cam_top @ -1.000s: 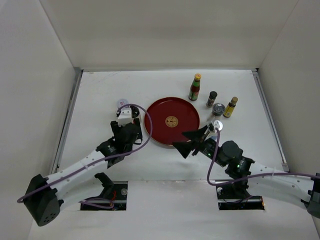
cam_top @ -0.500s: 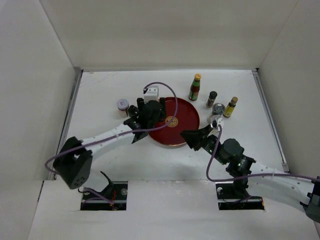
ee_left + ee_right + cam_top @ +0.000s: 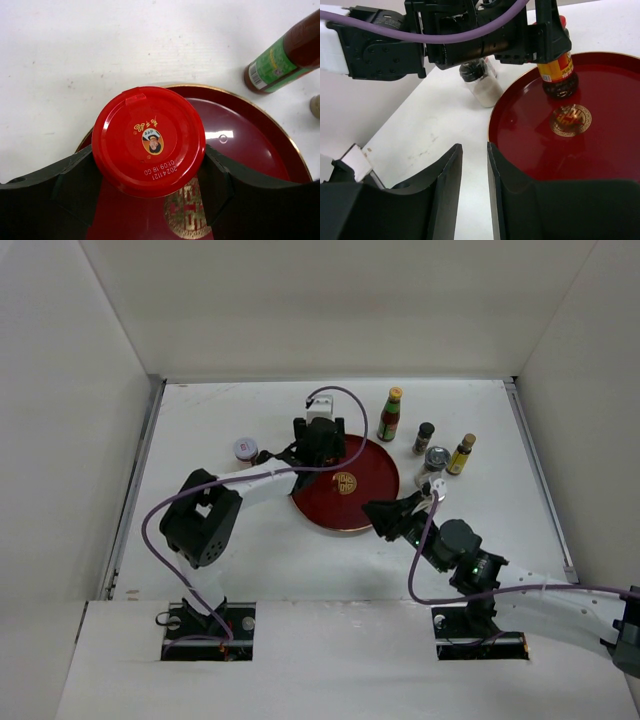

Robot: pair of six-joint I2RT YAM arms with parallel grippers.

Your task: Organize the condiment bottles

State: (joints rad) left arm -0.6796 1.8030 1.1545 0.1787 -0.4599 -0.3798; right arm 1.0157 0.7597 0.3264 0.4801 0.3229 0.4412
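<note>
left gripper [image 3: 148, 155] is clamping one red-capped bottle [image 3: 559, 67], jaws pressing both sides just under the cap. Bottle is hanging upright over the far-left part of the red tray [image 3: 372, 492]. Its base is sitting right at the tray surface; can't tell if it's touching.

right gripper [image 3: 472, 147] is hovering well above the tray's near-right rim, jaws standing a slim gap apart, gripping nothing.

Counting: one tray, one gold emblem [image 3: 345, 482] in its centre. Seven bottles are showing:
- 1 in the left gripper
- 2 sitting on the table [image 3: 200, 410] left of the tray: pale-lidded jar [image 3: 245, 449], and white-filled jar [image 3: 481, 85] with a black cap just beside the rim, under the left arm [image 3: 250, 478]
- 4 standing in a loose cluster right of the tray's far side: sauce bottle [image 3: 389, 418] with orange-yellow cap, small black-capped jar [image 3: 424, 437], silver-lidded jar [image 3: 436, 458], yellow bottle [image 3: 461, 453] with tan cap

All seven are standing upright.
</note>
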